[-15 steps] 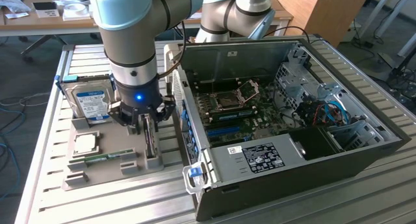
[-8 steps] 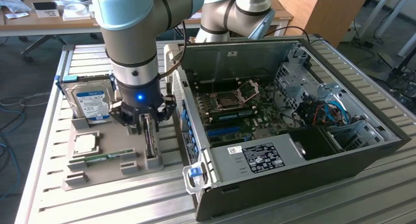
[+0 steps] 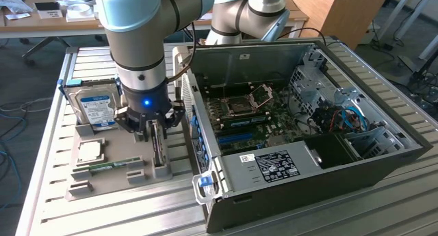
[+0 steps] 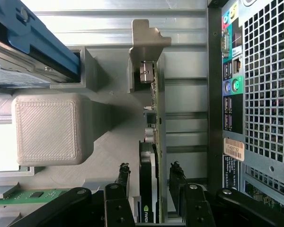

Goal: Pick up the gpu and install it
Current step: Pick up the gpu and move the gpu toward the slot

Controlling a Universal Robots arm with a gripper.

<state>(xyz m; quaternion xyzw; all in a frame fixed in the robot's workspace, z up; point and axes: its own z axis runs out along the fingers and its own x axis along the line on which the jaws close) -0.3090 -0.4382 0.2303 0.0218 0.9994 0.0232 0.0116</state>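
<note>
The table [image 3: 102,220] carries an open computer case [image 3: 301,159] on the exterior view's right, with a grey tray [image 3: 118,139] just beside it. The tray holds a hard drive [image 3: 96,107], and the gpu [image 3: 159,151] stands on edge in a slot of the tray, near the case wall. The end effector [image 3: 153,127] sits directly over the gpu with its jaws part open, one finger on each side of the card. It grips nothing.

Treat the task as being at the approach stage: the gpu is not yet grasped or lifted, and the whole installation is left to do.

Use the exterior view to check the case interior, where the motherboard [image 3: 250,117] lies exposed. Use the wrist view to check alignment. There you see a gap between each of the fingers [image 4: 123,175] and the card. You also see the card's metal bracket [image 4: 146,42] and the rear ports [image 4: 232,85] of the case.
</note>
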